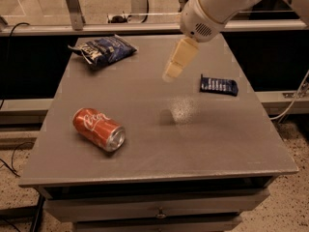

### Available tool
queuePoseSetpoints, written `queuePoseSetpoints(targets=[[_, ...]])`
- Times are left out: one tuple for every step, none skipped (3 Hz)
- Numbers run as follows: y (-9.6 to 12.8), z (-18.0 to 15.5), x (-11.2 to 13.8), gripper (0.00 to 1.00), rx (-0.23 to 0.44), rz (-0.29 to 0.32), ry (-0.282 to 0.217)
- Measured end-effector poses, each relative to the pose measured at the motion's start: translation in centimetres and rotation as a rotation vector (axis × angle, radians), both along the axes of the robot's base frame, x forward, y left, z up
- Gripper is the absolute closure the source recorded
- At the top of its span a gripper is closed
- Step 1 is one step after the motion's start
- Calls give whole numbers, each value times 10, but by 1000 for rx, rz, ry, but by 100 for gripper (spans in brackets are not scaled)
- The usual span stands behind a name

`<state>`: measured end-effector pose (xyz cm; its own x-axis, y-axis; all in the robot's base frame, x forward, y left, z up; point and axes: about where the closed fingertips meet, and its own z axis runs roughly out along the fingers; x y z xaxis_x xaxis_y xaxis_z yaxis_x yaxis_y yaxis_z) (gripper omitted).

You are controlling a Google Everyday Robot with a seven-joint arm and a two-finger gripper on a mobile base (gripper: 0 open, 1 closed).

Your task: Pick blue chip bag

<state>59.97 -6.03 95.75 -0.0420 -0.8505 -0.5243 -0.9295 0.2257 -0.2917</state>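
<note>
The blue chip bag (103, 50) is a crumpled navy foil bag with white lettering, lying at the far left of the grey table (145, 144). My gripper (172, 73) hangs from the white arm above the table's middle-back, well to the right of the bag and above the surface. It holds nothing that I can see.
A red soda can (98, 129) lies on its side at the front left. A small flat dark blue packet (219, 85) lies at the right. A rail and glass panel run behind the table. Cables lie on the floor at both sides.
</note>
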Motion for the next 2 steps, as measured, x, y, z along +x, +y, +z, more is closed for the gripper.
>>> queuePoseSetpoints(targets=[[32, -8, 42, 0, 100, 3, -39], [69, -25, 106, 0, 208, -4, -73]])
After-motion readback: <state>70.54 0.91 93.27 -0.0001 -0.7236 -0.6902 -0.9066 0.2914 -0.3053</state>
